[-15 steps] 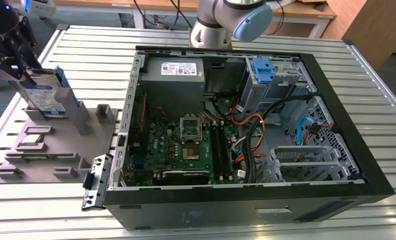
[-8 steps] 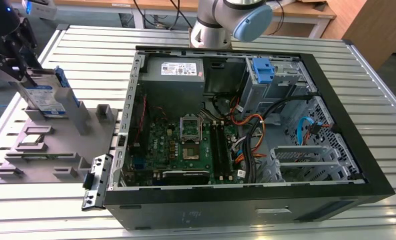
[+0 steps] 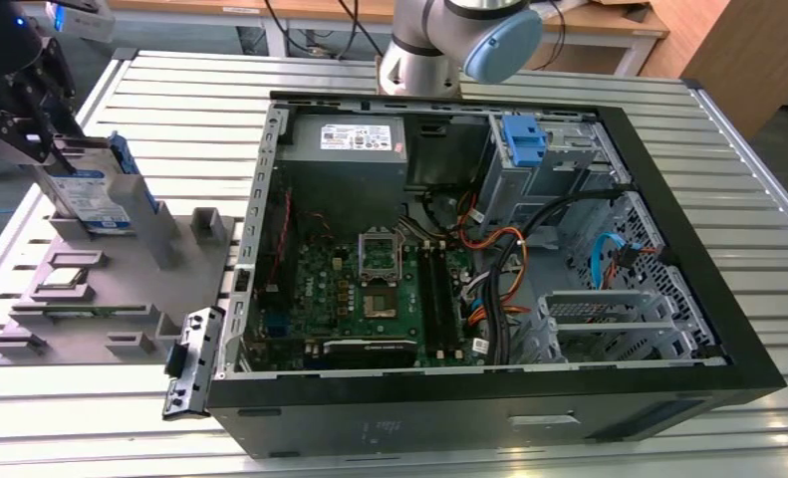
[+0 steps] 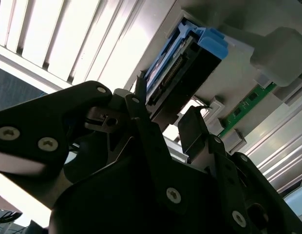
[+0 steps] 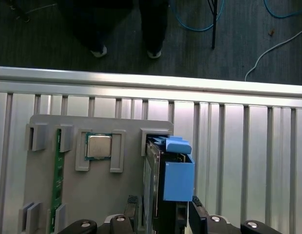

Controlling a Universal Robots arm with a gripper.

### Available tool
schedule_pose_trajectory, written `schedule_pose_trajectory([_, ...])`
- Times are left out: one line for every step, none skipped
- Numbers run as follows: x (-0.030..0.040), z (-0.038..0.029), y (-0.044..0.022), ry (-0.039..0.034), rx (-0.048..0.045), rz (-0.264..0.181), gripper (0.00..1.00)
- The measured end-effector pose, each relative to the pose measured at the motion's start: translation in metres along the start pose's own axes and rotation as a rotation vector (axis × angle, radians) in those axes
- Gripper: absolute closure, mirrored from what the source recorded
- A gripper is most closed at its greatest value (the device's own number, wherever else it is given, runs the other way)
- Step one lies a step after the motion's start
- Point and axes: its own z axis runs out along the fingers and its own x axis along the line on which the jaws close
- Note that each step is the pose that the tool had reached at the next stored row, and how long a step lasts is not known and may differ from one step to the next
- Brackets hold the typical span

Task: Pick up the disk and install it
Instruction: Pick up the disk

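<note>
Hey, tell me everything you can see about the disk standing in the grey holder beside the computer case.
The disk is a flat, silver, metal-looking rectangle with a blue-and-white label, framed by a blue plastic bracket. It stands upright on edge in a slot of the grey holder, at the exterior view's left, outside the open computer case. The gripper straddles its top, jaws open; whether they touch it is unclear.
</note>
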Motion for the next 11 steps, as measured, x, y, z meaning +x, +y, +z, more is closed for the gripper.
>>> schedule_pose_trajectory([-0.0002,0.0001,0.0,-0.0001,0.0001,0.0,0.47])
schedule_pose_trajectory([-0.0004,0.0002,0.0001,-0.0002,0.0001,0.0,0.47])
schedule_pose_trajectory([-0.0005,0.0002,0.0001,-0.0002,0.0,0.0,0.47])
schedule_pose_trajectory([-0.0009,0.0002,0.0001,-0.0006,-0.0001,0.0,0.47])
schedule_pose_trajectory([-0.0009,0.0001,0.0,-0.0007,-0.0001,0.0,0.47])
schedule_pose_trajectory([-0.0009,0.0001,0.0,-0.0007,-0.0001,0.0,0.47])
schedule_pose_trajectory([-0.0009,0.0001,-0.0001,-0.0007,-0.0001,0.0,0.47])
schedule_pose_trajectory([-0.001,0.0001,-0.0005,-0.0008,-0.0001,0.0,0.47])
schedule_pose_trajectory([-0.0009,0.0001,-0.001,-0.0008,0.0,0.001,0.47])
schedule_pose_trajectory([-0.0009,0.0001,-0.0015,-0.0007,0.0,0.001,0.47])
schedule_pose_trajectory([-0.0009,0.0002,-0.0021,-0.0008,0.0,0.002,0.47])
